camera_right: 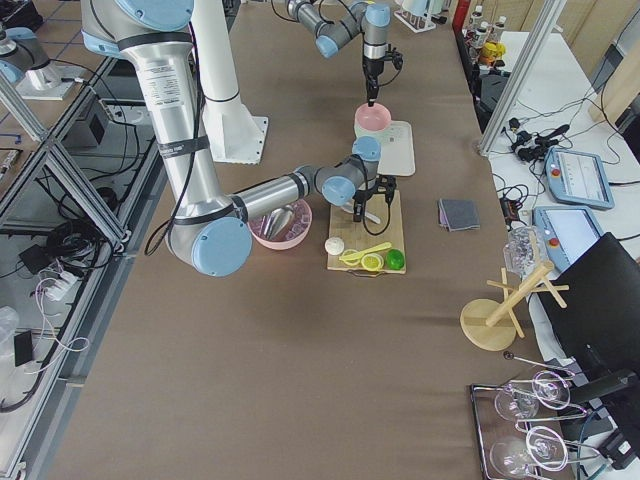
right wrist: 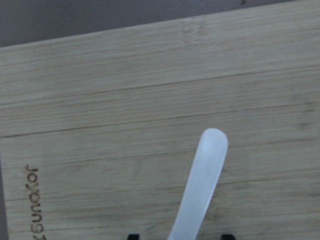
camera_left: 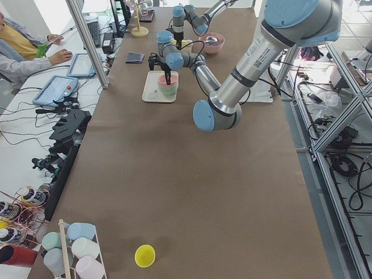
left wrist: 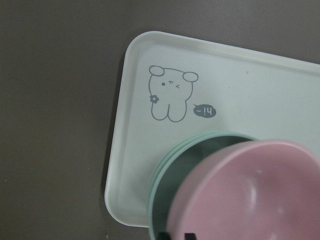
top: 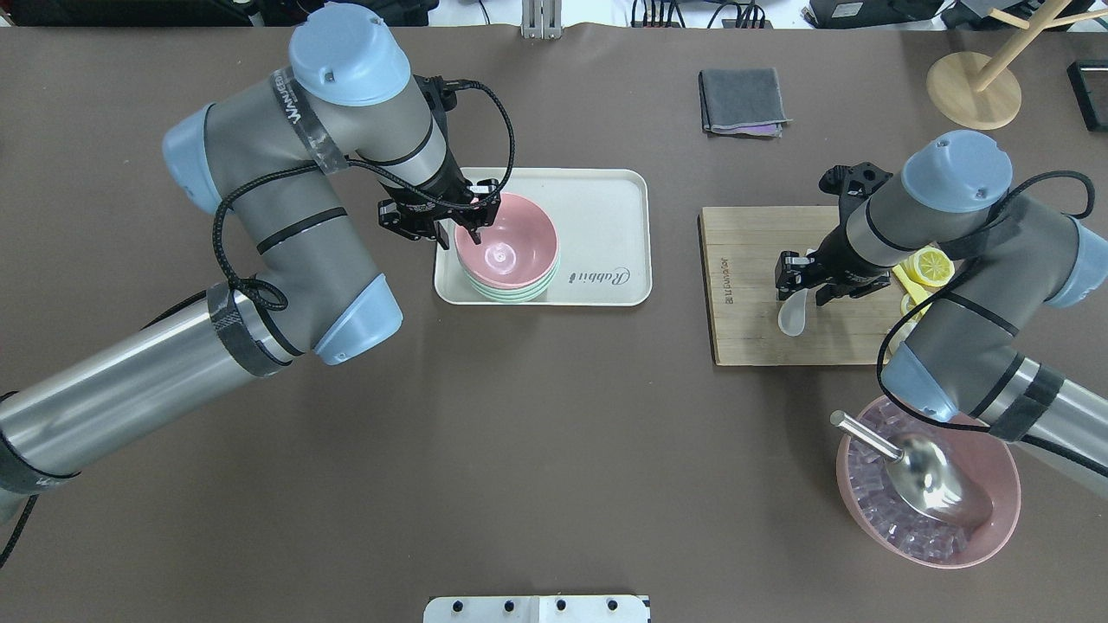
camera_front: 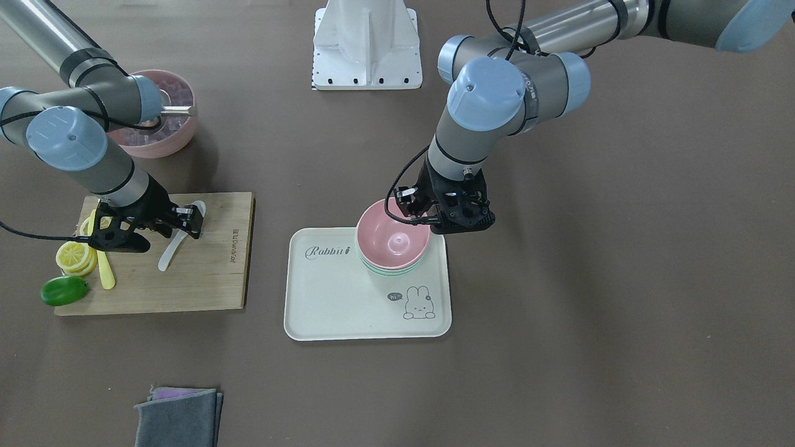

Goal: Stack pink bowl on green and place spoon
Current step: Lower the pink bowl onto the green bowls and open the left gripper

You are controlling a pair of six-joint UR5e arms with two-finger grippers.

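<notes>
The pink bowl [camera_front: 391, 239] [top: 511, 242] sits nested in the green bowl [camera_front: 388, 270] [top: 511, 294] on the cream rabbit tray [top: 606, 216]. My left gripper [camera_front: 413, 214] [top: 463, 234] is opening at the pink bowl's rim on the robot's side; in the left wrist view its tips [left wrist: 176, 235] straddle the rim of the pink bowl [left wrist: 250, 195] above the green bowl [left wrist: 165, 200]. The white spoon [camera_front: 169, 254] [top: 792, 316] [right wrist: 200, 190] lies on the wooden cutting board [top: 753, 260]. My right gripper [camera_front: 180, 228] [top: 803, 292] [right wrist: 180, 236] is open, low over the spoon, one finger on each side.
On the board lie lemon slices [top: 930, 264], a yellow utensil [camera_front: 105, 267] and a green lime [camera_front: 63, 290]. A pink bowl of ice with a metal scoop [top: 926, 480] stands near the right arm. A grey cloth [top: 743, 101] and a wooden stand [top: 974, 86] are at the far side.
</notes>
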